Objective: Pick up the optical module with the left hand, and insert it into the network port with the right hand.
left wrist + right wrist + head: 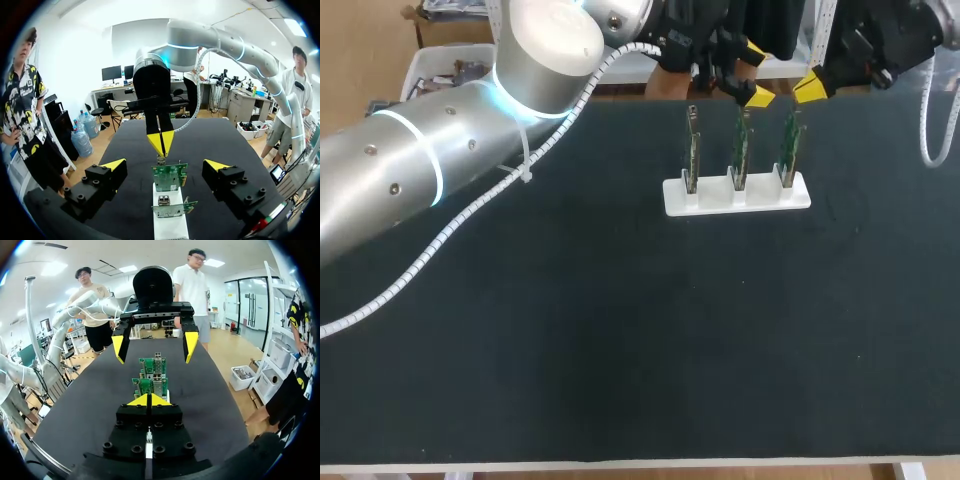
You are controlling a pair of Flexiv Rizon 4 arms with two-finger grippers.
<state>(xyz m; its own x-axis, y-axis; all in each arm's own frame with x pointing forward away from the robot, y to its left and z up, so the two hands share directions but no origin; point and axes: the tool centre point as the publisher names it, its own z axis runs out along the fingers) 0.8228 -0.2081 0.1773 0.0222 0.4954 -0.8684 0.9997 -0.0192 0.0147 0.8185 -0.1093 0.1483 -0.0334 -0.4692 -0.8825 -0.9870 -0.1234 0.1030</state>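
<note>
While both my arms are hanging over the far part of the dark table [620, 330], my two pincers are facing each other along a row of three green boards. The left board [692, 150], the middle board [741, 150] and the right board [789, 148] are standing upright and evenly spaced, each in its own slot of a white holder [737, 195].

Each board is showing as a thin green card, set with small parts. From my left wrist, a small silvery square network port [163, 201] is sitting on the face of the nearest one. From my right wrist, similar silvery pieces are glinting on the two boards ahead of the fingers.

My left pincer [165, 165] is standing released, its yellow tips spread wide. The boards are lying between and ahead of its fingers, and neither finger is touching them.

My right pincer [149, 400] is clenched, its yellow tips pressing together into one wedge. From the left wrist, that wedge is pointing down just above the top edge of the farthest board. In the head view it is hanging near the top of the right board.

I cannot tell whether anything is pinched between those tips. The optical module is too small or too hidden for me to pick out in any view.
</note>
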